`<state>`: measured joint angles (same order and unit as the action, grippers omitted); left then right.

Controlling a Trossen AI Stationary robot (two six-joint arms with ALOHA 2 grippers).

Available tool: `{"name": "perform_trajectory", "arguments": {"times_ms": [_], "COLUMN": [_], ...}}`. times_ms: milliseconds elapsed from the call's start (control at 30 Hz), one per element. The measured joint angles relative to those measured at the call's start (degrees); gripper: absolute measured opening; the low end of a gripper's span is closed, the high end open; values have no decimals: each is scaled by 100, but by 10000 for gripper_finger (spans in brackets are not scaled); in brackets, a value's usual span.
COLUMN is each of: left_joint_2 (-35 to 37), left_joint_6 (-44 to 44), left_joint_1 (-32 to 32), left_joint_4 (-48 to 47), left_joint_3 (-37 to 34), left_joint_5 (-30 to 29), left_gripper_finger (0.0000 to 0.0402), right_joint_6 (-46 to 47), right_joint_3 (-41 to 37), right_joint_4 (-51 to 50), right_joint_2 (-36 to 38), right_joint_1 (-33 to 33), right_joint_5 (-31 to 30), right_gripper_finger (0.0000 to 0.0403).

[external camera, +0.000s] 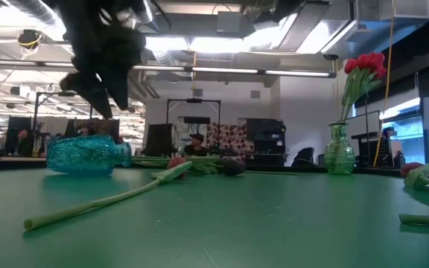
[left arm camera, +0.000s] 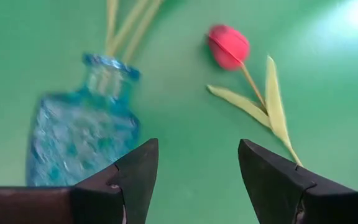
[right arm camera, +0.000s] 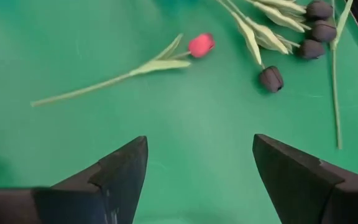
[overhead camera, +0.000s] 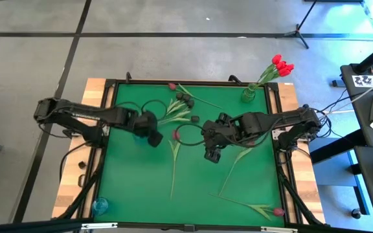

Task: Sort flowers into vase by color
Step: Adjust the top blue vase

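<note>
1. Both grippers hang empty over the green surface point(overhead camera: 193, 188), fingers apart: left gripper point(left arm camera: 197, 171) above the toppled blue vase point(left arm camera: 82, 134), right gripper point(right arm camera: 201, 171) near mid-surface.
2. Best next: pinch the nearby red tulip point(right arm camera: 201, 45) low on its thin stem, not the soft head.
3. Dark tulips point(right arm camera: 291, 46) lie clustered; the green vase point(overhead camera: 248, 94) holds reds upright.

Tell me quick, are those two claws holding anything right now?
Left gripper: open, empty, over the blue vase lying on its side.
Right gripper: open, empty, above the green mat.
</note>
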<state>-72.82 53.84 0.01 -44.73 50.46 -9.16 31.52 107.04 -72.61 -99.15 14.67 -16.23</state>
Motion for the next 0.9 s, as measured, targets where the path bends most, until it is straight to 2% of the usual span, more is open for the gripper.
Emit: {"name": "perform_trajectory", "arguments": {"times_ms": [167, 300, 533, 900], "left_joint_2": [-191, -353, -644, -706], "left_joint_6": [-563, -871, -1745, -2858], "left_joint_1": [776, 1147, 1402, 1751], "left_joint_4": [-3, 79, 101, 88], "left_joint_3": [-2, 0, -1, 2], "left_joint_5": [192, 266, 552, 382], "left_gripper_finger": [218, 218, 218, 251], "right_joint_6": [-516, -975, -1298, -1316], "right_joint_3": [31, 31, 31, 31], "right_joint_4": [-110, -87, -80, 442], "right_joint_2": [0, 0, 0, -18], "right_joint_1": [-7, -40, -432, -1418], "right_joint_5": [94, 121, 237, 679], "right_gripper_finger": [289, 289, 289, 289]}}
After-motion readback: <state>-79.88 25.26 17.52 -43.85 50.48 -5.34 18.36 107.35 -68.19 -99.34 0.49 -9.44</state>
